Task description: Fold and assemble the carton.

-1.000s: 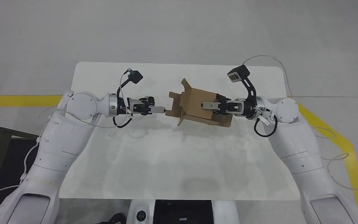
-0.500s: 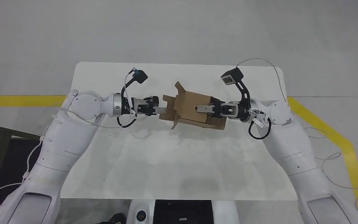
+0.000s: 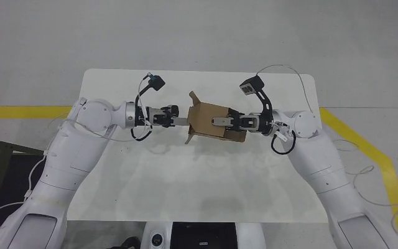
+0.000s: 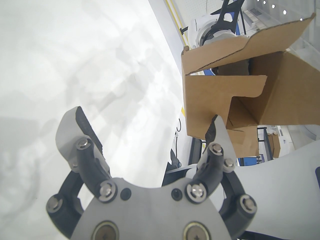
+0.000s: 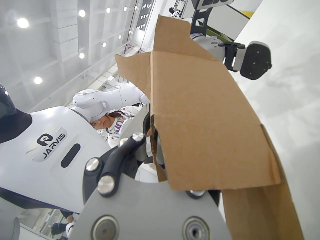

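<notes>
carton [image 3: 202,115], brown cardboard, sits mid-frame a bit above centre in the top view, held over the white table [image 3: 124,187]; its long axis runs left-right across the frame, the right end dipping slightly toward the lower frame. The open end points to frame left with loose flaps: one flap [image 3: 195,99] sticks toward the upper frame, and another hangs toward the lower frame. The right gripper [image 3: 225,120] comes in from frame right and is clamped on the carton's right end, with one finger lying along the top panel; the right wrist view shows the cardboard wall pinched between its fingers. The left gripper [image 3: 180,122] comes in from frame left, level with the open end, jaws spread wide and grasping nothing. In the left wrist view one fingertip [image 4: 217,123] sits right at the edge of the nearest flap, while the other is well apart from the cardboard over bare table. Can't tell if that first fingertip actually touches the flap. The left wrist view looks into the open end, inner walls visible
</notes>
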